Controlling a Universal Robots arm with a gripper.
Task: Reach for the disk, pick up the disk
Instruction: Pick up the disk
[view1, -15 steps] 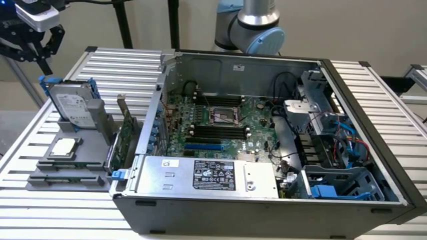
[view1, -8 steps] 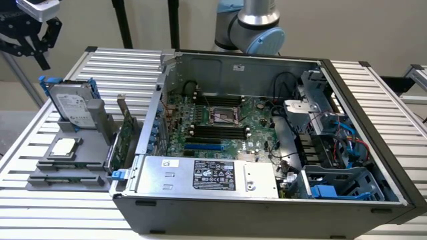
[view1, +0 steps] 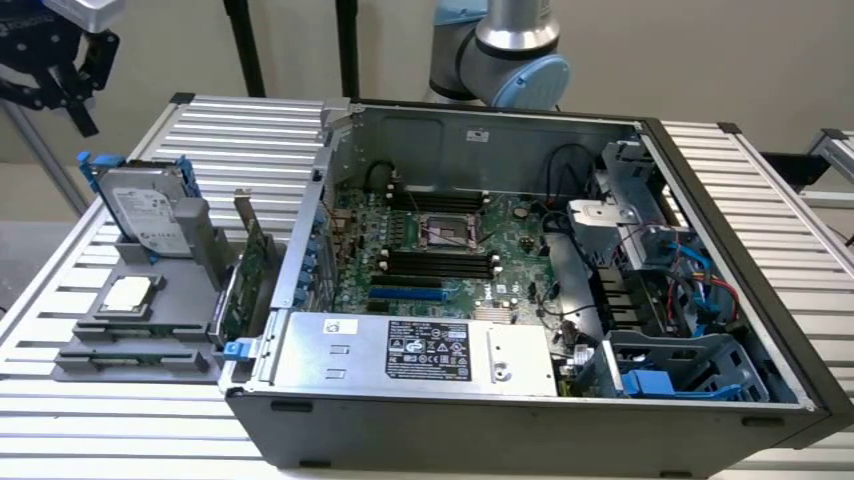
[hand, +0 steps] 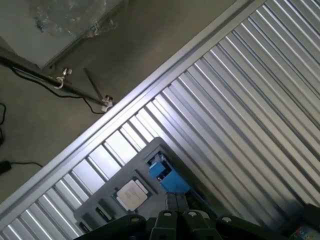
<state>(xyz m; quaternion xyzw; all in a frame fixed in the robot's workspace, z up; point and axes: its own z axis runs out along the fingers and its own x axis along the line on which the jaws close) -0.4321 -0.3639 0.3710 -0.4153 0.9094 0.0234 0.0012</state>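
Observation:
The disk (view1: 144, 215) is a silver-grey drive with a white label in a blue caddy. It leans in a grey holder (view1: 147, 320) on the ribbed table at the exterior view's left. My gripper (view1: 67, 95) hangs high above and behind it, near the table's far left corner, shut with nothing in it. In the wrist view the dark fingertips (hand: 176, 202) sit together over the holder, with a corner of the disk's blue caddy (hand: 165, 176) just beyond them.
A small square CPU chip (view1: 127, 293) (hand: 131, 192) lies on the holder in front of the disk. An open computer case (view1: 534, 260) fills the middle and right of the table, with a silver power-supply box (view1: 414, 350) at its front. Bare ribbed table (hand: 240, 110) surrounds the holder.

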